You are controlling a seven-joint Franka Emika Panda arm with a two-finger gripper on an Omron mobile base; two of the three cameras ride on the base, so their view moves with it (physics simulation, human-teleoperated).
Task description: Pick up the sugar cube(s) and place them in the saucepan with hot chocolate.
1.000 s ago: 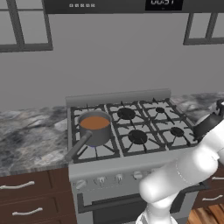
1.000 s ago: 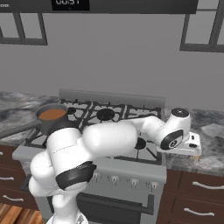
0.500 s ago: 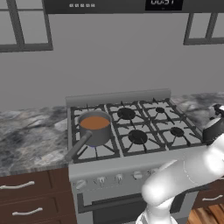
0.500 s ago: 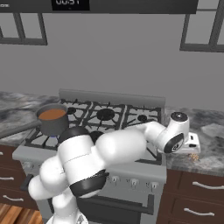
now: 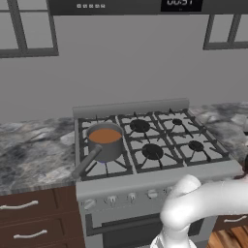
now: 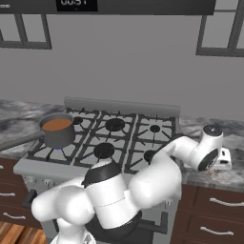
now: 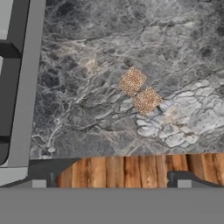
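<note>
Two brown speckled sugar cubes (image 7: pixel 132 81) (image 7: pixel 147 100) lie corner to corner on the grey marble counter (image 7: pixel 87 52), seen in the hand view. My gripper (image 7: pixel 111 183) hovers above them, open, with nothing between its fingertips (image 7: pixel 38 183). From the right base view, the gripper (image 6: pixel 222 161) hangs over the counter just right of the stove. The saucepan with hot chocolate (image 5: pixel 104 140) (image 6: pixel 57 131) stands on the stove's front left burner, its long handle pointing toward the front left.
The gas stove (image 6: pixel 109 138) with black grates lies between the saucepan and the cubes; its metal edge (image 7: pixel 26 87) borders the counter. The counter's front edge drops to the wood floor (image 7: pixel 131 170). Dark drawers (image 6: pixel 214 209) sit below.
The arm has swung further right, carrying the gripper over the counter beside the stove and past the right edge of the left base view. The jaws stay open.
</note>
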